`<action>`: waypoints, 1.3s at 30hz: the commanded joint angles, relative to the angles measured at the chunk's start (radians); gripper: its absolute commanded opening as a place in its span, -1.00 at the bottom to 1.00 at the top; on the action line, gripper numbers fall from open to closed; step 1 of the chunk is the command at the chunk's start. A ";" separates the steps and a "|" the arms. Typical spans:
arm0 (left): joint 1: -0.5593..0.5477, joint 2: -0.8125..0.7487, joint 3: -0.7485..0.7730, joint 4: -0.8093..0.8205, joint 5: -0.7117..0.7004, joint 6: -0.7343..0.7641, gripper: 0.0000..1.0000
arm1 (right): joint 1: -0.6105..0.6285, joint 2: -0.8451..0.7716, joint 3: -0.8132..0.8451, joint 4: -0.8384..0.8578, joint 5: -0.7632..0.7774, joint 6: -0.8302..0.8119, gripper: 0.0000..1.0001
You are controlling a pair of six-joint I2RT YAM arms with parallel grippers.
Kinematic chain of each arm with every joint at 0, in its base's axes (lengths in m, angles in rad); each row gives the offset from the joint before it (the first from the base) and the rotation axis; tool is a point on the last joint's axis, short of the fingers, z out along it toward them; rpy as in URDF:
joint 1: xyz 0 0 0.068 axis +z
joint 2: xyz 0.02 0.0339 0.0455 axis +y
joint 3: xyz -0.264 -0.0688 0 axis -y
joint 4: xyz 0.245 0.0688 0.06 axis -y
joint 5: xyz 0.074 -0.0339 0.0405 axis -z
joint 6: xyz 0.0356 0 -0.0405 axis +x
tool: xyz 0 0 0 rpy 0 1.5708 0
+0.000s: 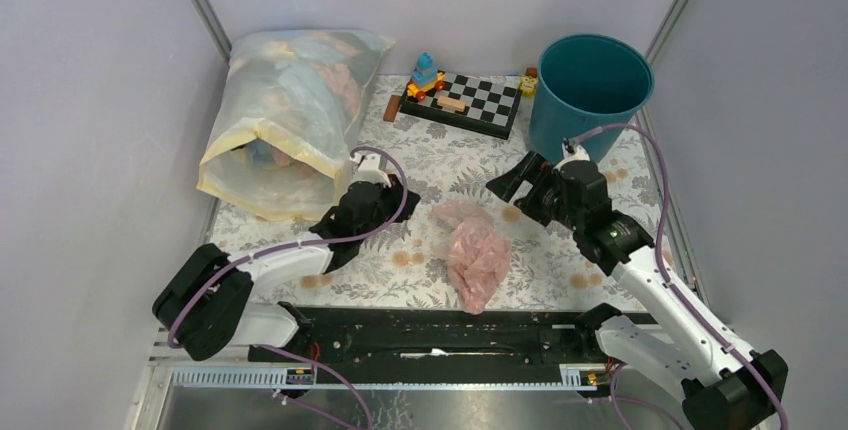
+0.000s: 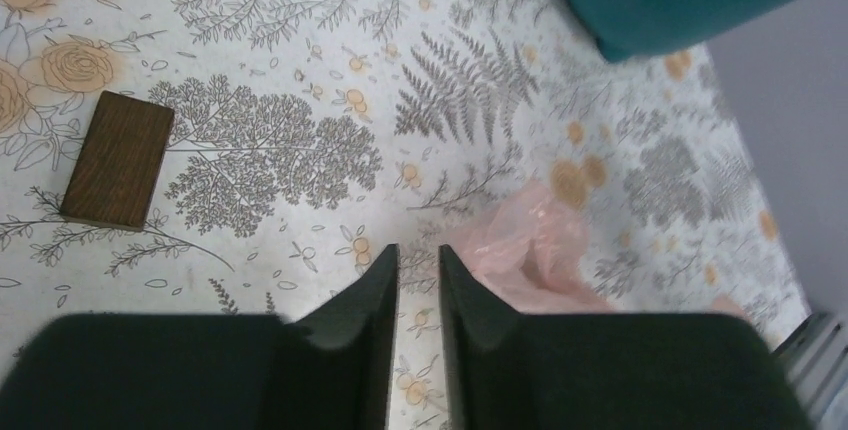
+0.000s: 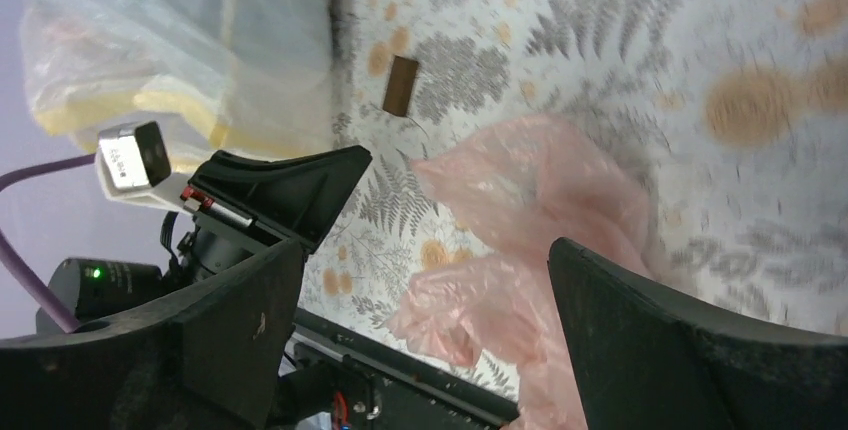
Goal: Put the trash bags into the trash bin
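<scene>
Right gripper [image 1: 515, 190] hangs over the tabletop [image 1: 560, 250] with its jaws spread wide and nothing in them; in its own view they frame the bag [image 3: 540, 180] lying below. The pink bag [image 1: 475, 255] sits crumpled on the tabletop, in the near middle between the two arms and well apart from the bin [image 1: 560, 125]. The bin stands upright at the far right with its mouth open, and nothing shows inside it. Left gripper [image 2: 418, 280] sits just left of the bag's far end, jaws drawn almost together with only a slit between them, gripping nothing; the bag's edge [image 2: 530, 250] lies just beside its right finger. The step in hand looks like the pick-up, with no grasp made yet and the right arm better placed for it. Next, that gripper would need to come down on a bunched fold rather than a single thin layer and close firmly. It would then lift until the hanging film clears the rim, carry it far and right, and let go over the opening. Such floppy plastic could slip out or drape over the rim. Farther out, a sack [image 1: 290, 120] lies at the far left, a checkerboard [image 1: 480, 100] with toys stands at the far middle, and a wooden block [image 2: 118, 158] rests near it.
</scene>
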 commanded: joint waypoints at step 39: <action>0.014 0.372 0.225 0.047 0.340 -0.039 -1.00 | 0.400 0.206 0.016 -0.170 0.429 0.494 -1.00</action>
